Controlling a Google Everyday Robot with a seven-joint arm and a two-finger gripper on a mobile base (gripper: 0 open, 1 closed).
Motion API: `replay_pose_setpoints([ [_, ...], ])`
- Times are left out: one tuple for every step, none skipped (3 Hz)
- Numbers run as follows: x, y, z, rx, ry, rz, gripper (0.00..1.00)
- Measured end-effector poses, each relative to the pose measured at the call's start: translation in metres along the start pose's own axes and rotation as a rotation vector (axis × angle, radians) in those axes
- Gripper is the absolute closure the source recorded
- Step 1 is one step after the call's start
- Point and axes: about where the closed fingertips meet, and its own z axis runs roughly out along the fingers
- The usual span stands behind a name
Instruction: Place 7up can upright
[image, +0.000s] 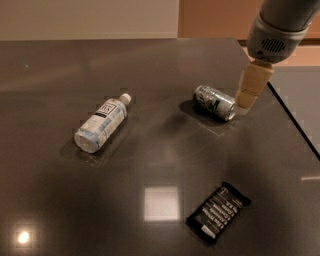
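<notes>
The 7up can (215, 103), silver with green markings, lies on its side on the dark table (165, 150), right of centre, its top end pointing right and toward me. My gripper (248, 97) hangs from the upper right, its cream fingers (252, 86) pointing down just right of the can's end and slightly above it. It holds nothing.
A clear plastic bottle with a white cap (102, 123) lies on its side at the left. A black snack bar wrapper (218, 212) lies at the front right. The table's right edge (292, 119) runs diagonally just past the gripper.
</notes>
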Motion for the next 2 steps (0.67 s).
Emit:
replay_pose_setpoints([
  [-0.016, -0.019, 0.023, -0.02, -0.003, 0.103, 0.0],
  [-0.03, -0.03, 0.046, -0.041, -0.004, 0.2, 0.0],
])
